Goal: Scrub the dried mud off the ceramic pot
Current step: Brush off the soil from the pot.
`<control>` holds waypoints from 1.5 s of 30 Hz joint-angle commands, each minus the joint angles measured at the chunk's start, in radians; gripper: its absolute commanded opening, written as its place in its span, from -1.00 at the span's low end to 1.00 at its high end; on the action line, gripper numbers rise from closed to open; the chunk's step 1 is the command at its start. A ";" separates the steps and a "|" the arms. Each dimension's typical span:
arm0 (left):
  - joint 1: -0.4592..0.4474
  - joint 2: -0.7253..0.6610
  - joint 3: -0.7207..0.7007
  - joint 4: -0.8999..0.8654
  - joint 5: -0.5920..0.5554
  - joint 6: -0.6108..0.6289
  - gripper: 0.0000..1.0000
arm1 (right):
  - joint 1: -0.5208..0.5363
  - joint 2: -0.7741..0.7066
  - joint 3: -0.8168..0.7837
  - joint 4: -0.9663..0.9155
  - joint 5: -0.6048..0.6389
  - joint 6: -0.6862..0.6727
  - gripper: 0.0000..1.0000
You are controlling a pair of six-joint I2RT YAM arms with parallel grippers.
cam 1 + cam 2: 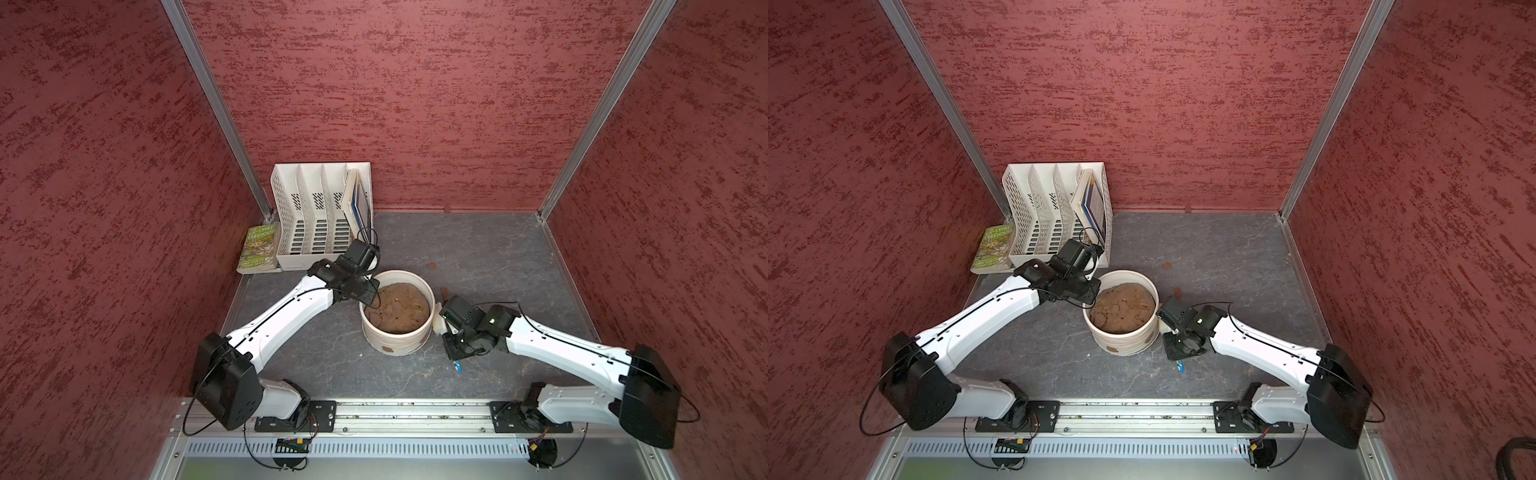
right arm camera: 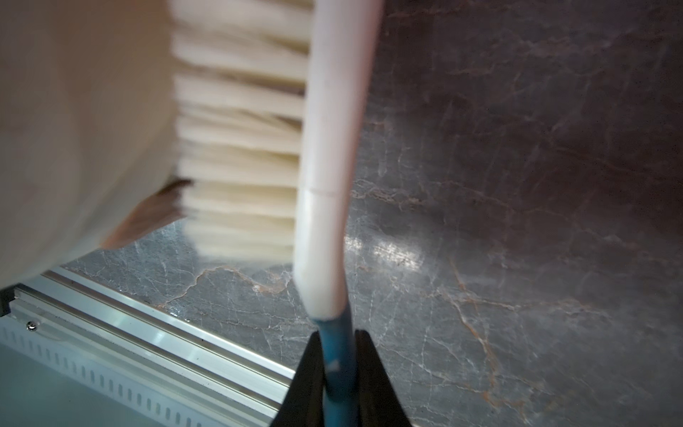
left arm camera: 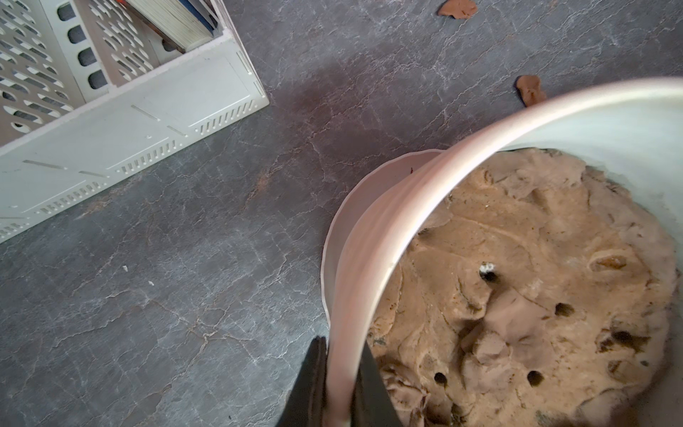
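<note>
— While the left gripper (image 3: 342,384) pinches the rim, where does the ceramic pot (image 1: 405,340) stand?
— Upright near the middle of the grey table (image 1: 490,249) in both top views, in front of the white file organiser (image 1: 316,216) and apart from it. One black finger sits outside the wall and the other inside, closed on the rim at the pot's left side. The inner one is next to the lumpy tan soil (image 1: 399,307) that fills the pot.
— And the right gripper (image 2: 338,369)?
— Clamped on the blue handle of a brush (image 2: 332,148). Its white head runs alongside the pot's right wall, and the cream bristles (image 2: 240,148) press against the glaze. The wrist view is blurred there.
— Where is the dried mud (image 2: 148,218)?
— One reddish-brown patch clings low on the wall, right at the end of the bristles. A top view shows one more patch (image 1: 387,348) on the near wall, close to the base. Loose flakes (image 3: 530,90) lie on the table behind the pot, one just beside it and another farther off.
— Anything else on the table?
— A green book (image 1: 259,249) lies flat just left of the organiser. A few books (image 1: 356,199) stand tilted in the organiser's rightmost compartment.
</note>
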 commanded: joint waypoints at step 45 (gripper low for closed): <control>-0.013 -0.052 -0.016 -0.104 0.052 -0.035 -1.00 | -0.073 0.100 0.033 -0.064 0.119 -0.008 -1.00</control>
